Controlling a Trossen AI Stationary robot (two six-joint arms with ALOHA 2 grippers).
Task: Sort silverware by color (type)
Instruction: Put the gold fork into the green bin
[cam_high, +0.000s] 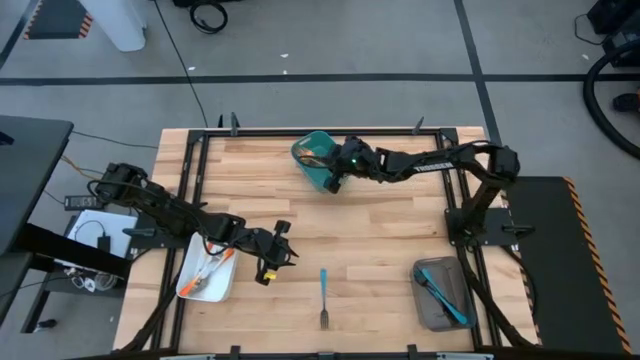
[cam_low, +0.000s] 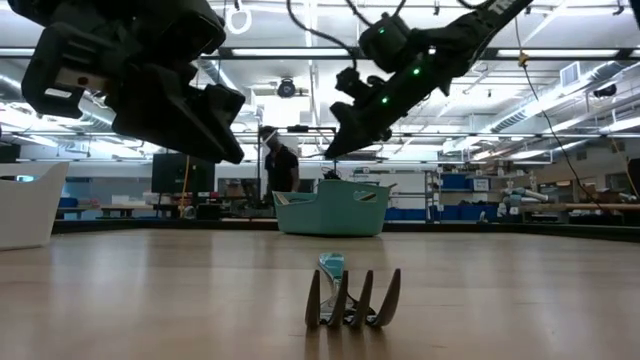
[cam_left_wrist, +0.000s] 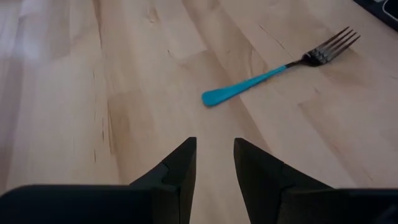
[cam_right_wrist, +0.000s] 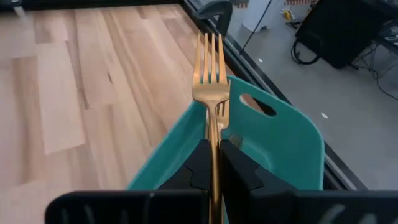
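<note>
Blue-handled fork (cam_low: 348, 295) flat mid-worktop — thin, stiff, light, slippery; pinch handle | left gripper (cam_left_wrist: 214, 163) fingers apart, empty, near it | right gripper (cam_right_wrist: 214, 163) clamps gold fork (cam_right_wrist: 210, 74) over teal bin (cam_right_wrist: 280, 143)

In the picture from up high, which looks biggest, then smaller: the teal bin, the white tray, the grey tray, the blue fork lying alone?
1. White tray, grey tray and teal bin: too alike to rank.
2. Blue fork, thinnest.
</note>
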